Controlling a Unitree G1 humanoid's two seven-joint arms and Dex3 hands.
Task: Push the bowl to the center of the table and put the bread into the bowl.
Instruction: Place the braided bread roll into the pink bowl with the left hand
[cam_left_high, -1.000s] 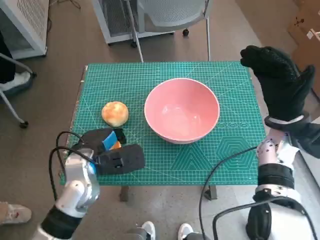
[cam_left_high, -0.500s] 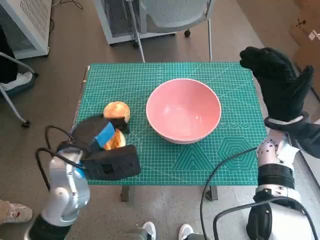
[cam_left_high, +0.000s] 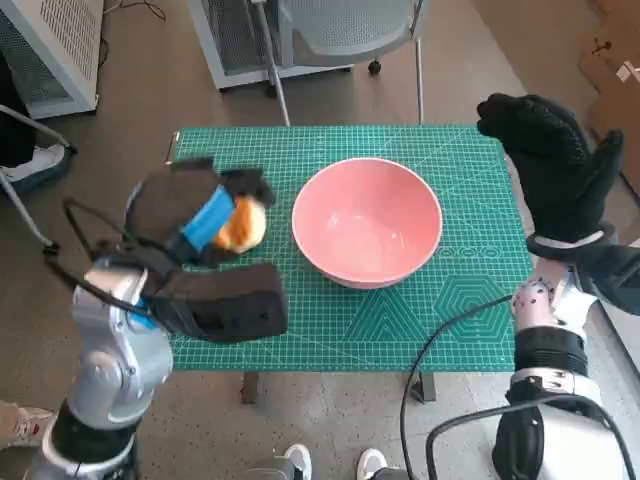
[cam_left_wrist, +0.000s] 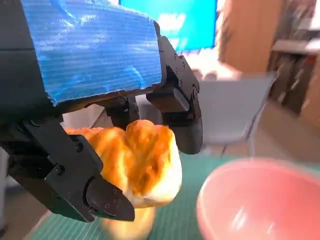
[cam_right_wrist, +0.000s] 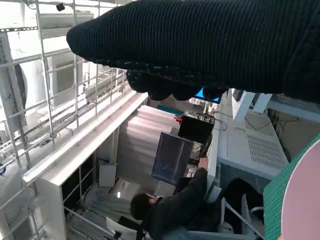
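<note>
A pink bowl (cam_left_high: 366, 220) stands near the middle of the green mat (cam_left_high: 450, 310); its rim (cam_left_wrist: 260, 200) shows in the left wrist view and its edge (cam_right_wrist: 305, 200) in the right wrist view. My left hand (cam_left_high: 190, 215) holds the golden bread roll (cam_left_high: 243, 225) raised above the mat, just left of the bowl. In the left wrist view the black fingers (cam_left_wrist: 175, 105) wrap the bread (cam_left_wrist: 140, 167). My right hand (cam_left_high: 550, 160), in its black glove (cam_right_wrist: 200, 45), is lifted at the table's right edge with fingers apart and holds nothing.
A chair (cam_left_high: 340, 30) stands behind the table's far edge, and a white cabinet (cam_left_high: 50, 40) is at the far left. Black cables (cam_left_high: 440, 350) hang off the front right. A person (cam_right_wrist: 175, 210) sits at a monitor in the right wrist view.
My left hand lifted the bread up off the mat toward the bowl. The bowl and right hand stayed where they were.
</note>
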